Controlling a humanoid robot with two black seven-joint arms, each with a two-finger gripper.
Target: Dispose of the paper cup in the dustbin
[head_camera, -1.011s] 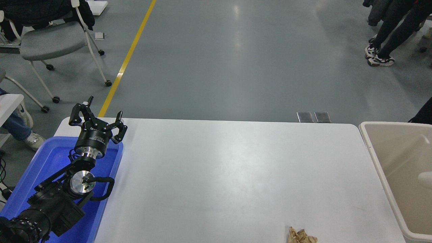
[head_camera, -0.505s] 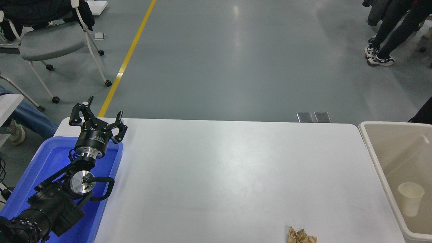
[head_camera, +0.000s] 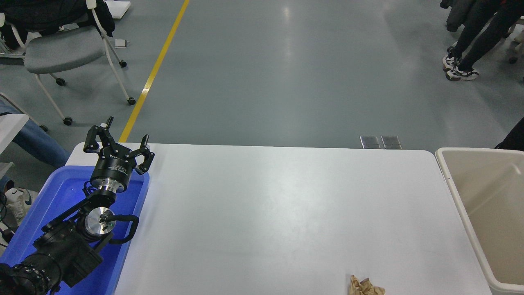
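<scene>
Left gripper (head_camera: 119,144) is hanging with its black fingers spread and nothing between them, parked over the far end of the blue tray (head_camera: 39,213) at the table's left. No right arm or gripper is showing in the head view.

No cup is showing anywhere: not on the table (head_camera: 266,213), and not in the part of the bin (head_camera: 458,192) that lies inside the picture. The bin is standing just off the table's right edge, its near and right portions cut off, so whether the cup is lying deeper inside cannot be told.

Judged from this layout, the disposal step is either finishing or waiting on a cup that is out of sight. The next move is depending on the cup's location, so it cannot be told either.

Materials: the bin is showing smooth beige plastic, rectangular, with rounded corners and a thick rim. The tray is glossy blue plastic with raised walls. The table is presenting a flat, matte white top with rounded corners. A crumpled brown paper wad (head_camera: 365,287), irregular and creased, is lying at the near edge; it is not the task's object.
</scene>
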